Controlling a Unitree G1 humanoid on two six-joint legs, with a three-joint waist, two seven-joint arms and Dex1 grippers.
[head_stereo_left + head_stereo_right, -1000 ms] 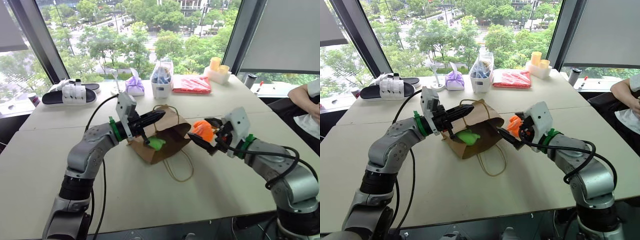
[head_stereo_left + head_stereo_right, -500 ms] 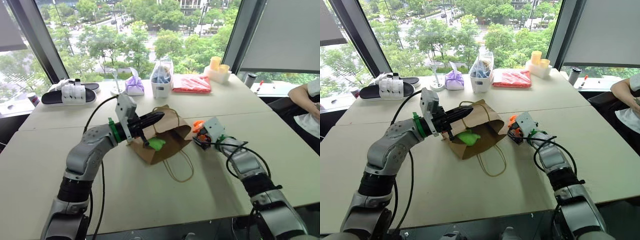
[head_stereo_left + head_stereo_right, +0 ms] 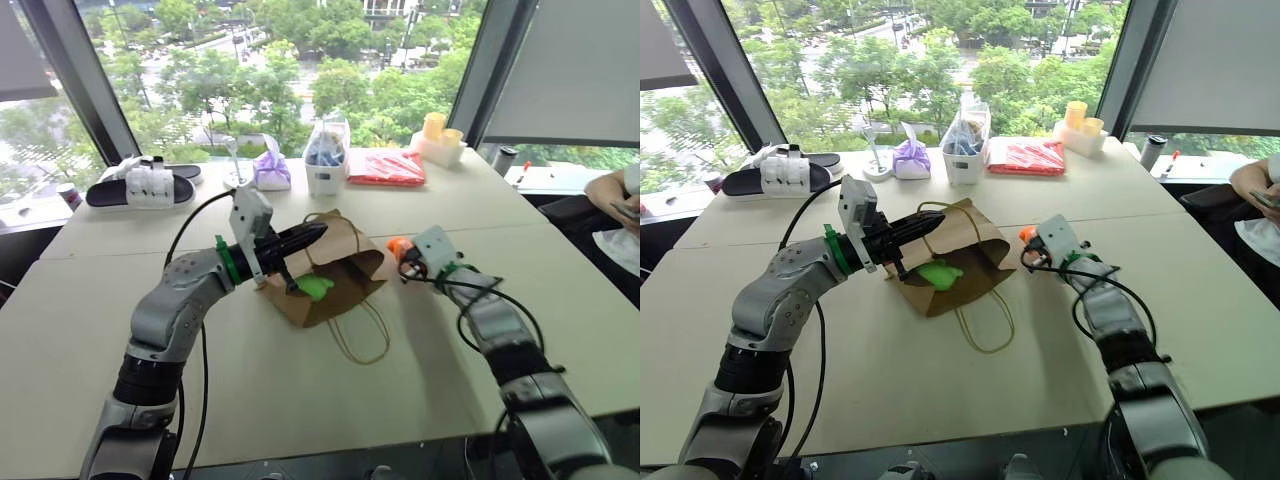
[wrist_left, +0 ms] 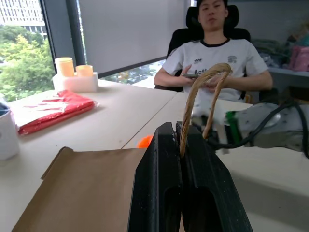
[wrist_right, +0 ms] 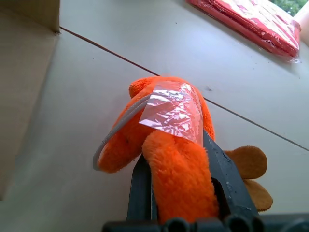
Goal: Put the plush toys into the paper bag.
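The brown paper bag (image 3: 348,262) lies on its side at the table's middle, its mouth toward me. My left gripper (image 3: 320,231) is shut on the bag's upper cord handle (image 4: 205,92) and holds that lip raised. The lime green plush toy (image 3: 318,288) sits just inside the mouth. The other handle (image 3: 362,335) lies loose on the table. Right of the bag, the orange plush toy (image 5: 164,121) rests low at the tabletop. My right gripper (image 3: 401,254) is shut on it, a black finger (image 5: 219,166) pressed to each side.
Along the far edge lie black-and-white sandals (image 3: 140,187), a purple pouch (image 3: 270,172), a clear bag with blue contents (image 3: 325,160), a red packet (image 3: 385,168) and a white holder with yellow cups (image 3: 436,140). A person (image 4: 212,58) sits at the right side.
My right arm has stretched forward and down to the orange toy on the table beside the bag. Its fingers have closed on the toy. The left gripper kept still.
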